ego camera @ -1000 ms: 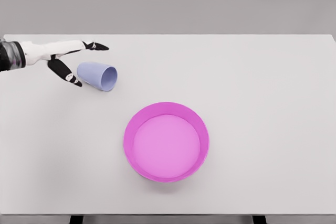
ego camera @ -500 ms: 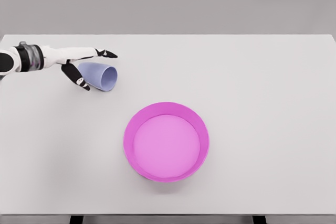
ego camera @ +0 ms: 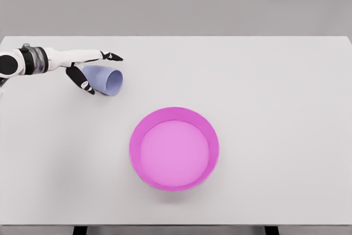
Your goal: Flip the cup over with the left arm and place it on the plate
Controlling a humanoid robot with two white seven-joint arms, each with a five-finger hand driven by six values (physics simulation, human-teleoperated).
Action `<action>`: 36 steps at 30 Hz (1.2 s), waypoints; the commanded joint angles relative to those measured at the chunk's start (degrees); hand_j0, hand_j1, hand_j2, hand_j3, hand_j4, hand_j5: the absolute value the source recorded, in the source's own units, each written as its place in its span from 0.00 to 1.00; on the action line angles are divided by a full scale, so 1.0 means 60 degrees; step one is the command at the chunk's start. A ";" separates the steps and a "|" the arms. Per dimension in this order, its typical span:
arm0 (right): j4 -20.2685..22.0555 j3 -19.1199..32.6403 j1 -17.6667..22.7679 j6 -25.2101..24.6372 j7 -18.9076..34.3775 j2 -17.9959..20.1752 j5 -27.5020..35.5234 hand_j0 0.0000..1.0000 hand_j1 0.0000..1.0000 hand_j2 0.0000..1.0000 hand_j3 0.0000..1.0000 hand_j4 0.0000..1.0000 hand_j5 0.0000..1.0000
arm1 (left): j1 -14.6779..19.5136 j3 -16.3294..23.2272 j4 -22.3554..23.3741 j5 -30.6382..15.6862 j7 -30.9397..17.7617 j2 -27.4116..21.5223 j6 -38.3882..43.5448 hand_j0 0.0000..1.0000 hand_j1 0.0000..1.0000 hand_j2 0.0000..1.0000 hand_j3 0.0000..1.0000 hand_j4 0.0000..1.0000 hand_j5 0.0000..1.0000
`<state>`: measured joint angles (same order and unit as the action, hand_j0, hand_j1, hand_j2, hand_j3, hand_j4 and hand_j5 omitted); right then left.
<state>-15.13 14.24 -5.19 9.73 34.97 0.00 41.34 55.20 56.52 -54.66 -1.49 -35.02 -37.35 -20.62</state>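
Observation:
A pale blue cup [ego camera: 104, 80] lies on its side on the white table, its mouth facing right and toward me. My left hand [ego camera: 99, 71] reaches in from the left edge and straddles the cup's closed end: the fingers [ego camera: 113, 56] stretch along the far side, the thumb [ego camera: 82, 82] hangs on the near side. The fingers are spread and not closed on the cup. A round magenta plate [ego camera: 135, 147] with a raised rim sits at the centre of the table, well to the right of and nearer than the cup. The right arm is out of view.
The white table [ego camera: 264, 92] spans the whole view, its front edge at the bottom and a grey wall behind. Nothing else stands on it.
The left hand has slid rightward over the last second, so the cup's base now sits between thumb and fingers. Cup and plate have not moved.

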 commanded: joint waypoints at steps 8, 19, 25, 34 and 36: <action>0.0003 0.0000 0.0000 0.0005 0.0004 0.0000 -0.0005 1.00 1.00 1.00 1.00 1.00 1.00 | -0.0015 0.0028 0.0058 0.0366 0.0003 0.0307 0.0156 1.00 1.00 1.00 1.00 1.00 1.00; 0.0003 0.0000 0.0000 0.0005 0.0004 0.0000 -0.0005 1.00 1.00 1.00 1.00 1.00 1.00 | -0.0029 0.0248 0.0014 0.0219 0.0003 0.0322 0.0756 0.61 0.61 0.61 0.61 0.61 0.61; 0.0003 0.0000 0.0000 0.0005 0.0004 0.0000 -0.0005 1.00 1.00 1.00 1.00 1.00 1.00 | -0.0176 0.0101 -0.2080 -0.2723 0.0003 -0.0337 -0.0386 0.57 0.57 0.57 0.57 0.57 0.57; 0.0003 0.0000 0.0000 0.0005 0.0004 0.0000 -0.0005 1.00 1.00 1.00 1.00 1.00 1.00 | -0.0966 0.0130 -0.6738 -0.7968 0.0003 -0.2418 -0.0108 0.47 0.47 0.47 0.47 0.47 0.47; 0.0003 0.0000 0.0000 0.0005 0.0004 0.0000 0.0009 1.00 1.00 1.00 1.00 1.00 1.00 | -0.1304 0.0116 -0.7134 -0.8891 0.0003 -0.2418 -0.0049 0.47 0.47 0.47 0.47 0.47 0.47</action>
<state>-15.13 14.24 -5.19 9.72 34.97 0.00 41.35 47.29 57.31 -93.42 -47.70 -35.05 -50.72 -21.59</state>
